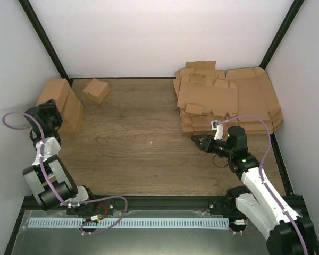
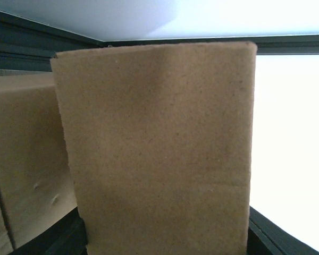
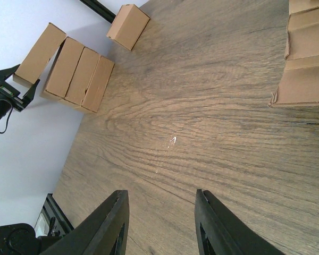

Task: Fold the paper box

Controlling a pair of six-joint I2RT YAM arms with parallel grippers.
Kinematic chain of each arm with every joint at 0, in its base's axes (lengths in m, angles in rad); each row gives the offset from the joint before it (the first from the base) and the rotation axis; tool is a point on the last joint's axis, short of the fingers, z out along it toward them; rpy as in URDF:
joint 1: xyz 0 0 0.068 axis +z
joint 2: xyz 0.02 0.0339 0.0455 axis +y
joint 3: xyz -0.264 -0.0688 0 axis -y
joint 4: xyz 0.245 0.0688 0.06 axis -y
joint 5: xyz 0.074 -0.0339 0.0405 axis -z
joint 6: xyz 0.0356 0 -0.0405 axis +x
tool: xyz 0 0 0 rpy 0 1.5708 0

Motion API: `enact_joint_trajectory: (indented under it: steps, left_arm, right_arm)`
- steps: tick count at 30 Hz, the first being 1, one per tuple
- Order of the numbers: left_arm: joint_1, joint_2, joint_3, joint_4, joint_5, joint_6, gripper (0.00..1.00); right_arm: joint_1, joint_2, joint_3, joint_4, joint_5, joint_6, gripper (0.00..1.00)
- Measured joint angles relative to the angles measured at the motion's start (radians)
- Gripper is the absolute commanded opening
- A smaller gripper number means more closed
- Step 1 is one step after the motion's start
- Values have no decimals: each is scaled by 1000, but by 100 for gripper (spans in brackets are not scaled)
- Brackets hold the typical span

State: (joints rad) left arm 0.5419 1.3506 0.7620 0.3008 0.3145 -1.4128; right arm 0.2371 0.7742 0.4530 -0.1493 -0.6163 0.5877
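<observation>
The right gripper (image 3: 159, 197) hangs well above the table (image 1: 138, 143), toward its right side; its two black fingers (image 3: 109, 223) stand well apart with only bare wood grain between them; it touches nothing.

The left gripper (image 3: 21, 79) is up at the far left, close to the wall (image 1: 10, 79); its dark jaws sit spread at the near end of the box (image 2: 159, 149), one on either side of that end, but whether they press on it I cannot tell; its own wrist view shows the fingers at the bottom, on either side of the plain brown face of the box standing upright and filling most of the picture.

The box is folded shut and oblong; it lies on top of a stack of boxes (image 3: 80, 74) of like shape that lie one on another; the box tilts up off them at its near end.

Farther along the back edge, apart from the stack, a small box (image 3: 128, 25) sits alone on the table.

Across the table, in the far right corner, a pile of flat die-cut sheets (image 1: 228, 98) lies stacked unevenly; its near edge is just beyond the right gripper.
</observation>
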Motion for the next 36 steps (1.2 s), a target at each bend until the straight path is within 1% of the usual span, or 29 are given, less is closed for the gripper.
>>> enact_joint_trajectory:
  steps: [9, 12, 15, 17, 22, 26, 31, 36]
  left_arm:
    - [0, -4, -19, 21, 1, -17, 58]
    - [0, -12, -20, 19, -1, -19, 60]
    - [0, -18, -23, 19, -8, -20, 67]
    - [0, -22, -24, 17, -11, -24, 75]
    - [0, -30, -24, -3, -16, -21, 86]
    - [0, -43, -18, -52, -19, -14, 95]
    - [0, -55, 11, -124, -18, -3, 100]
    - [0, -66, 48, -200, -16, 0, 100]
  right_arm:
    - [0, 0, 0, 0, 0, 0, 37]
    - [0, 0, 0, 0, 0, 0, 38]
    - [0, 0, 0, 0, 0, 0, 40]
    - [0, 0, 0, 0, 0, 0, 41]
    - [0, -1, 0, 0, 0, 0, 41]
    - [0, -1, 0, 0, -1, 0, 41]
    - [0, -1, 0, 0, -1, 1, 42]
    - [0, -1, 0, 0, -4, 4, 42]
